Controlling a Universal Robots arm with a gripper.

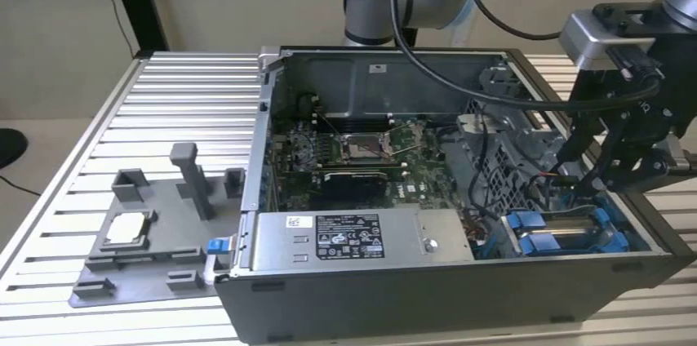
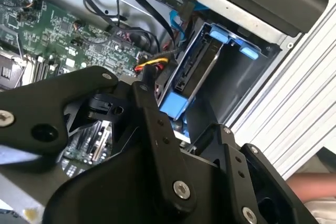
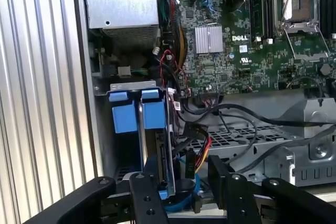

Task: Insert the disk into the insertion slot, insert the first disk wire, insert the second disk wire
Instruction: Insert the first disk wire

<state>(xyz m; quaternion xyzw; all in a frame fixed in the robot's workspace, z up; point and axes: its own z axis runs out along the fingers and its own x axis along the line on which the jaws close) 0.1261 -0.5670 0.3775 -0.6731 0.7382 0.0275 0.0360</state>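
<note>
The disk [image 3: 156,145] stands on edge in the insertion slot [image 3: 125,119], its blue frame tabs level with the slot's blue guides. In the exterior view the disk [image 1: 564,236] sits in the case's near corner at that view's right. My gripper [image 1: 588,191] hangs just above the disk's inner end. A disk wire [image 3: 197,153] with yellow, red and black strands ends in a black plug between my fingers [image 3: 149,195], right beside the disk's end face. In the second wrist view the same wire [image 2: 152,65] comes out at my gripper [image 2: 147,80], close to the disk [image 2: 197,74].
The open computer case [image 1: 436,289] lies on a ribbed metal table [image 1: 175,101]. A grey power supply box [image 1: 348,236] sits beside the slot, with the motherboard [image 1: 360,158] behind it. Loose black cables [image 3: 247,116] cross a perforated bracket. A grey fixture [image 1: 153,232] stands at the exterior view's left.
</note>
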